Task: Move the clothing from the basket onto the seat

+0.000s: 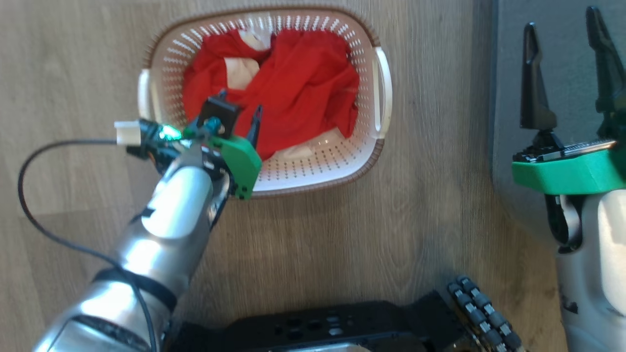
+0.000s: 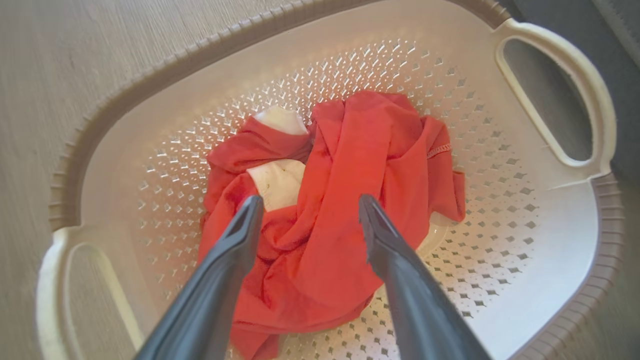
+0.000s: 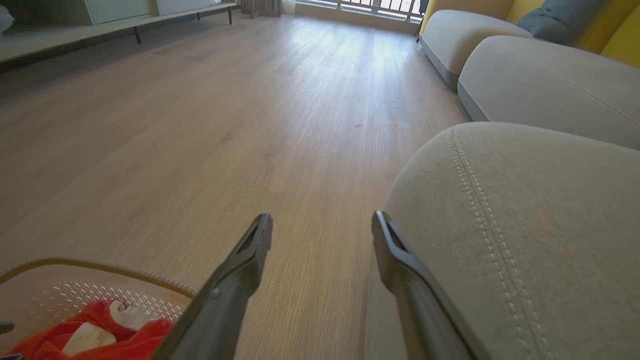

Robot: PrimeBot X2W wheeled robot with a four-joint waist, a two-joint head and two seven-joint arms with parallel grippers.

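Note:
The cream perforated basket [image 1: 381, 83] stands on the wooden floor and holds the crumpled red clothing [image 1: 303, 83] with white patches. My left gripper [image 1: 239, 110] hangs open over the basket's near left part, just above the fabric. In the left wrist view its fingers [image 2: 235, 240] straddle the red clothing [image 2: 350, 165] inside the basket [image 2: 525, 225], gripping nothing. My right gripper [image 1: 561, 22] is open and empty above the edge of the grey seat [image 1: 562, 88]. Its wrist view shows the gripper [image 3: 322, 219] beside the seat [image 3: 525, 225], with the basket [image 3: 75, 285] and clothing [image 3: 100, 335] at lower left.
My black base [image 1: 332, 322] lies at the bottom centre, with a dark cable [image 1: 29, 205] looping off the left arm. Further sofa sections [image 3: 550, 85] and yellow cushions [image 3: 620, 35] run along the right. A low cabinet [image 3: 75, 30] lines the far left wall, across open wooden floor [image 3: 250, 100].

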